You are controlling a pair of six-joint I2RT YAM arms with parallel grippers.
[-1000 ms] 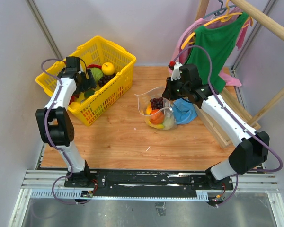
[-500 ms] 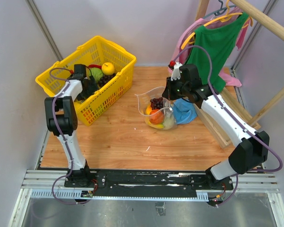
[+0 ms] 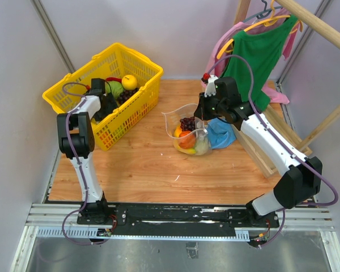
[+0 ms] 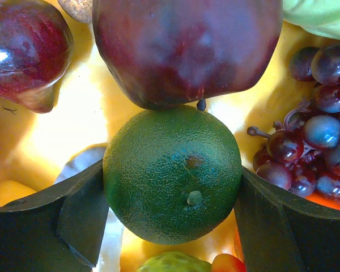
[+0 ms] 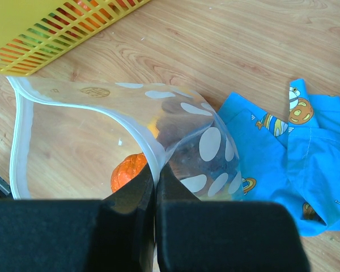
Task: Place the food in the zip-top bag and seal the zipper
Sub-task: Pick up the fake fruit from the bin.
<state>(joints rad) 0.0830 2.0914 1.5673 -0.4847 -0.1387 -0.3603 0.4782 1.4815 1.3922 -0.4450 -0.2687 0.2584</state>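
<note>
See-through zip-top bag (image 3: 187, 139), centre frame, stays pinched at its rim by the right gripper (image 5: 156, 178). Upper left, the left gripper (image 4: 171, 198), now lower in the yellow mesh basket (image 3: 124, 116), apparently clasps a dimpled round green fruit (image 4: 173, 170).

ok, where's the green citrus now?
Round green citrus: left wrist view, between fingers of the left tool, in the yellow mesh basket, below the dark red apple.
</note>
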